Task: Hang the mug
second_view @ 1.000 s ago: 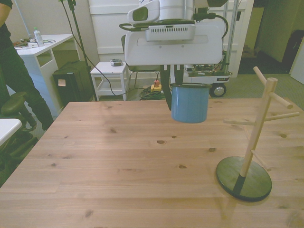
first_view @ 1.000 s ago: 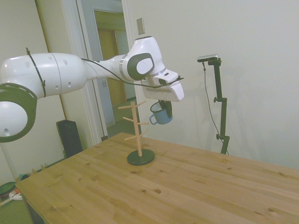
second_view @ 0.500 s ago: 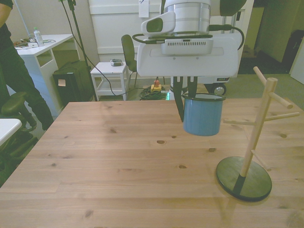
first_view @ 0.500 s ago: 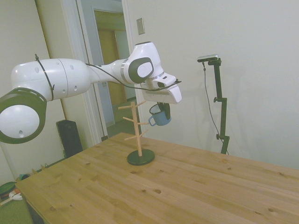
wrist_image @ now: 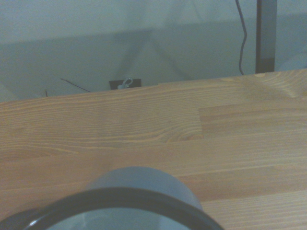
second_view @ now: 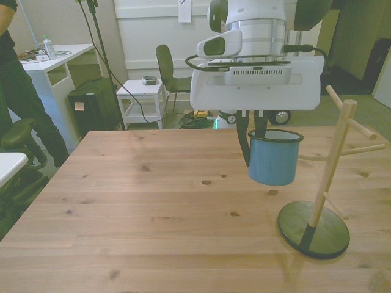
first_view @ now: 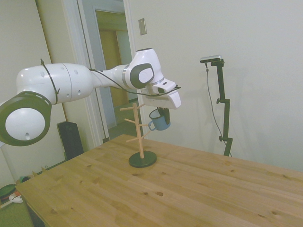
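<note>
Carrying item: mug (second_view: 272,161), clamped at its rim in your pincer (second_view: 252,139), mid-frame above the surface (second_view: 122,201). Outstanding: handle not yet on peg stand (second_view: 324,177) at right.

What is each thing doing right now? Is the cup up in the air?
mug: upright, up in the air, gripped at its rim, not hung yet.
gripper: shut on the mug.
wooden peg stand: standing upright on the table, all pegs bare.
table: nothing lies under the mug.
</note>
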`<state>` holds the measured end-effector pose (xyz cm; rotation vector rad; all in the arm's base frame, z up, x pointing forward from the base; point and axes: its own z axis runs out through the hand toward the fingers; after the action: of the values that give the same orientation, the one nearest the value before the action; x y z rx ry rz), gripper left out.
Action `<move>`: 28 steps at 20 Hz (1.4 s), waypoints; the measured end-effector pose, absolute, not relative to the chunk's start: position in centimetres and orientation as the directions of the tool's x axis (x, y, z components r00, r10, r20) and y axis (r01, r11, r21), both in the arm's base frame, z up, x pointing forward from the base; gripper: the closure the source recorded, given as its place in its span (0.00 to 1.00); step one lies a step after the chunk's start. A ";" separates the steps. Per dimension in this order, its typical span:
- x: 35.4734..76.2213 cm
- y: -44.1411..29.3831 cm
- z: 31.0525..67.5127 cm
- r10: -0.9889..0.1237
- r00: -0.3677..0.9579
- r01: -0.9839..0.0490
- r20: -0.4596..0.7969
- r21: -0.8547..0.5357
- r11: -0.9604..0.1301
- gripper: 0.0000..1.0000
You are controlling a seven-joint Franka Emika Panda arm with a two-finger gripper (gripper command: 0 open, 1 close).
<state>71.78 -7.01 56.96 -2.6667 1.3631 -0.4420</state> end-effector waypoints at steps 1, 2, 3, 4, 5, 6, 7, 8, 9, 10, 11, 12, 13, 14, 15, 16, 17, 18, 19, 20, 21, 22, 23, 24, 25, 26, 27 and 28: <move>71.9 -6.8 56.9 -0.809 0.552 -0.775 0.205 -0.233 -0.588 1.00; 72.0 -6.6 56.8 -0.809 0.551 -0.775 0.204 -0.233 -0.587 1.00; 72.1 -6.3 56.7 -0.809 0.552 -0.775 0.204 -0.233 -0.588 1.00; 72.3 -6.0 56.5 -0.808 0.553 -0.774 0.203 -0.232 -0.589 1.00; 72.5 -5.6 56.3 -0.806 0.555 -0.773 0.203 -0.231 -0.591 1.00; 72.7 -5.3 56.1 -0.805 0.557 -0.772 0.203 -0.231 -0.592 1.00; 72.9 -4.9 55.8 -0.804 0.559 -0.771 0.202 -0.230 -0.594 1.00; 73.1 -4.6 55.6 -0.803 0.561 -0.770 0.202 -0.229 -0.596 1.00; 73.2 -4.3 55.4 -0.801 0.563 -0.769 0.202 -0.229 -0.598 1.00; 73.3 -4.1 55.3 -0.801 0.564 -0.768 0.202 -0.228 -0.599 1.00; 73.4 -4.0 55.2 -0.800 0.564 -0.768 0.202 -0.228 -0.599 1.00; 73.4 -4.0 55.1 -0.800 0.565 -0.768 0.202 -0.228 -0.599 1.00; 73.5 -3.9 55.1 -0.801 0.564 -0.768 0.202 -0.228 -0.599 1.00; 73.5 -3.9 55.1 -0.801 0.564 -0.768 0.202 -0.229 -0.598 1.00; 73.5 -3.8 55.1 -0.801 0.563 -0.768 0.202 -0.229 -0.598 1.00; 73.5 -3.7 55.1 -0.801 0.563 -0.768 0.201 -0.229 -0.598 1.00; 73.5 -3.5 55.1 -0.802 0.563 -0.769 0.200 -0.229 -0.596 1.00; 73.6 -3.2 55.0 -0.803 0.562 -0.770 0.198 -0.229 -0.595 1.00; 73.6 -3.0 54.9 -0.804 0.561 -0.771 0.197 -0.229 -0.594 1.00; 73.7 -2.8 54.7 -0.804 0.561 -0.772 0.195 -0.228 -0.594 1.00; 73.7 -2.7 54.5 -0.806 0.559 -0.774 0.193 -0.227 -0.591 0.00; 73.8 -2.7 54.4 -0.809 0.556 -0.777 0.191 -0.226 -0.588 0.00; 73.8 -2.6 54.2 -0.810 0.555 -0.778 0.189 -0.225 -0.586 0.00; 73.8 -2.7 54.2 -0.810 0.555 -0.779 0.189 -0.224 -0.586 0.00; 73.9 -2.7 54.2 -0.810 0.554 -0.779 0.190 -0.224 -0.585 0.00; 73.9 -2.8 54.2 -0.811 0.553 -0.780 0.190 -0.224 -0.585 0.00; 73.9 -2.9 54.3 -0.812 0.552 -0.780 0.191 -0.224 -0.584 0.00; 73.8 -3.0 54.4 -0.812 0.551 -0.781 0.191 -0.225 -0.583 0.00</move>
<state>73.83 -2.96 54.43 -2.6655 1.3751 -0.4187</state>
